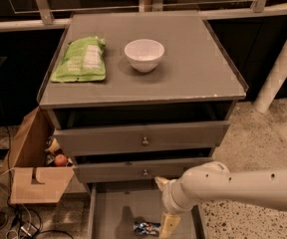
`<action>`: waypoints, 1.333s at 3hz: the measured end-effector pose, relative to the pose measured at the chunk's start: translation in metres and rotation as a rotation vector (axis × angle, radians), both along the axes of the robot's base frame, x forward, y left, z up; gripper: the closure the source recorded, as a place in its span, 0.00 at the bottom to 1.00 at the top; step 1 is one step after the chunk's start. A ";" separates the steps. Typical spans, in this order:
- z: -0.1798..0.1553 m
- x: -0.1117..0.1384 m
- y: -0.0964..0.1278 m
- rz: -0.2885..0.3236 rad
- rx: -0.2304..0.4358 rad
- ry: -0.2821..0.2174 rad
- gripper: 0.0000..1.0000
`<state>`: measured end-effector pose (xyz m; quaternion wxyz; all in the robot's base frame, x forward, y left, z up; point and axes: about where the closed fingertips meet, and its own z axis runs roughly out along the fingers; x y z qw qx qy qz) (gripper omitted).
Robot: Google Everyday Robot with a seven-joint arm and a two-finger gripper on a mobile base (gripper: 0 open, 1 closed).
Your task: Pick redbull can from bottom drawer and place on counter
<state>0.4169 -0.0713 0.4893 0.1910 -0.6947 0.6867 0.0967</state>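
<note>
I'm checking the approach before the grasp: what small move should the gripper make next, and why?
Probably ease the gripper down and slightly toward the can. It hangs over the open bottom drawer with fingers apart, and the redbull can lies on the drawer floor just beside one finger, not between them.

Our white arm (243, 185) comes in from the right edge, low in the view, and runs leftward almost level. At its end the wrist bends downward, and the gripper (163, 205) hangs over the right side of the open drawer (116, 205). Its jaws stand apart, tan tips well separated.
</note>
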 end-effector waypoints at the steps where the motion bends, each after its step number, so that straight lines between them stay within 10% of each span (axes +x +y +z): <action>1: -0.042 -0.005 0.000 0.006 0.001 0.018 0.00; 4: -0.116 -0.006 -0.001 -0.010 0.021 0.058 0.00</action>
